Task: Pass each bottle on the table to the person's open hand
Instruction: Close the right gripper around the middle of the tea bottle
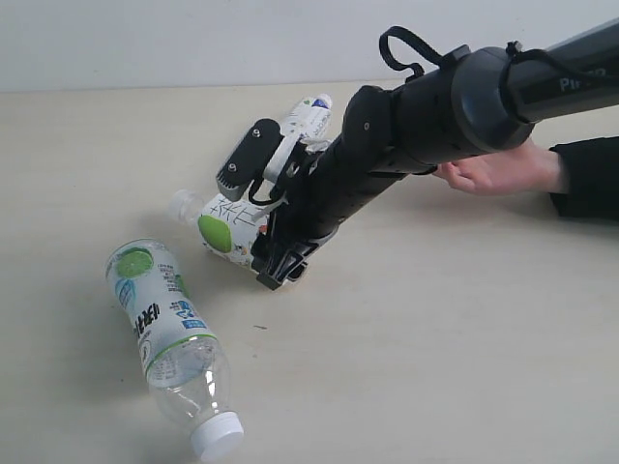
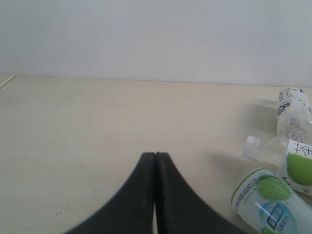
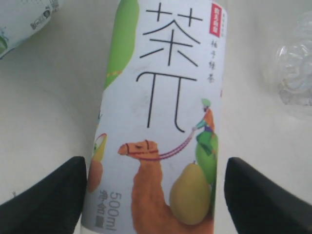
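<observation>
Fingers (image 3: 44, 200) of the right gripper (image 3: 155, 165) stand wide apart around the camel-label bottle (image 3: 161, 97), which lies on its side on the pale wood-grain table (image 1: 435, 338). One black finger sits right at the label's edge. A thin strip of table shows between the other finger and the bottle, so the jaws straddle the body without clamping it, and the bottle rests on the table.

In the exterior view the right arm (image 1: 435, 106) stretches in from the right and across the middle, its wrist tilted down over this bottle, whose neck points left. Behind the arm, the person's hand (image 1: 498, 172) lies at the table's far right, a black sleeve (image 1: 585, 179) at its wrist, well apart from the gripper.

A lime-label bottle (image 1: 164, 329) lies nearer the camera on the left, its white cap toward the front. A third bottle (image 1: 311, 118) lies just beyond the gripper's wrist.

The left gripper (image 2: 155, 157) is over bare table, the three bottles off to one side, its fingers pressed together with nothing between them.
</observation>
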Motion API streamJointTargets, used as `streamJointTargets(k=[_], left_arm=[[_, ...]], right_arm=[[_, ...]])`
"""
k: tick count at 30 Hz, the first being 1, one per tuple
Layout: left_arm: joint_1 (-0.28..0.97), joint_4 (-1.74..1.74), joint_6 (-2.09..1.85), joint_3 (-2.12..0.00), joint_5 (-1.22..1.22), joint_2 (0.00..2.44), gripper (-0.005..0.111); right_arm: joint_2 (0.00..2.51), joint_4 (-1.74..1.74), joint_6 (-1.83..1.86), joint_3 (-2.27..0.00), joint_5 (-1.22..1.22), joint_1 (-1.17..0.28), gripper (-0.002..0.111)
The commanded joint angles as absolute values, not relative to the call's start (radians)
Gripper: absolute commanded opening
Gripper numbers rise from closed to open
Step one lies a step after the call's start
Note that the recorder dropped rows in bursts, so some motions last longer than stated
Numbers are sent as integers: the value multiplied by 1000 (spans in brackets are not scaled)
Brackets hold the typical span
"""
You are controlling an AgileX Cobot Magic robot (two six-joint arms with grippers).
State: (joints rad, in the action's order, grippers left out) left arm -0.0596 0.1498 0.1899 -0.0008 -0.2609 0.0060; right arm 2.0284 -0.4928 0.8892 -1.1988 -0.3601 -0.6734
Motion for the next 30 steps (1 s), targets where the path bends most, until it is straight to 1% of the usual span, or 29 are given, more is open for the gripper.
streamJointTargets(k=[1,16,20,22,26,27,28,29,30], left_arm=[[-59,152,191,0,-255,0,0],[-59,152,191,0,-255,0,0],[-59,152,191,0,-255,0,0],[-59,152,191,0,-255,0,0],[-59,152,191,0,-255,0,0],[-59,152,191,0,-255,0,0],[-59,152,191,0,-255,0,0],[-59,152,191,0,-255,0,0],[-59,152,191,0,-255,0,0]], right_arm=[[2029,-490,899,-1206,-342,-675,76],[2058,-490,899,-1206,-326,-675,78],[2060,-490,899,-1206,-326,-675,74],[2060,-490,899,-1206,-324,-675,69],[2060,-490,891,-1206,-328,-675,55],[2060,-490,889,-1206,-328,-675,48],[2060,-493,889,-1206,-328,-675,45],[2060,-494,889,-1206,-331,-675,37],[2060,-494,889,-1206,-334,-675,33]])
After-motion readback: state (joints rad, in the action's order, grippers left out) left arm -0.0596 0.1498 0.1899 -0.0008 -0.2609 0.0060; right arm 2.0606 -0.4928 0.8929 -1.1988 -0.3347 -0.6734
